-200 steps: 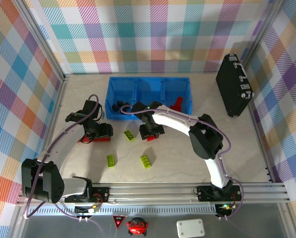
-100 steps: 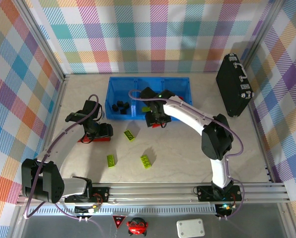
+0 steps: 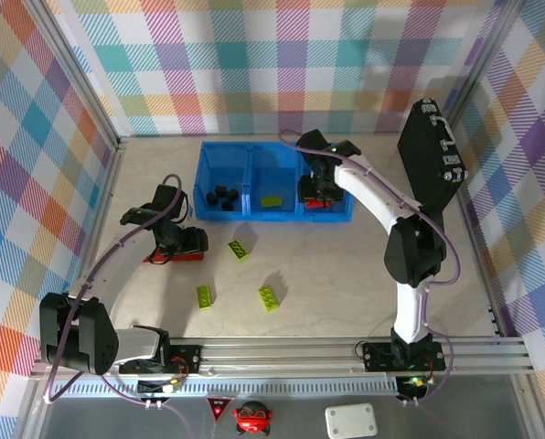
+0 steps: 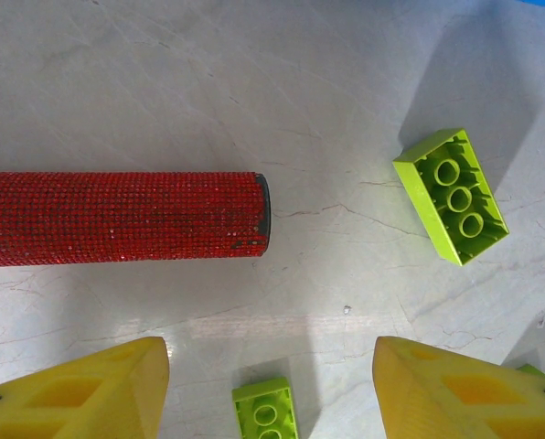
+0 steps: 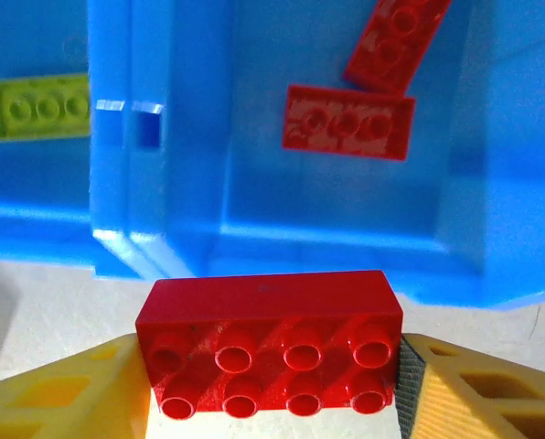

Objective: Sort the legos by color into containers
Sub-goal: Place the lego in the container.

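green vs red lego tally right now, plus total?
Green legos: 4 (1 in the middle bin, 3 on the table)
Red legos: 3 (2 in the right bin, 1 held by the right gripper)
Total: 7

Red bar (image 4: 117, 218) by left hand (image 4: 268, 364), bare table (image 3: 346, 274) centre-right

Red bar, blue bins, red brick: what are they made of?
Red bar: probably a rough woven or grippy wrap, judging by its fine grid of tiny bumps.
Bins: likely glossy plastic; light glints on the smooth blue walls.
Red brick: hard, smooth plastic, it seems, with moulded round studs.
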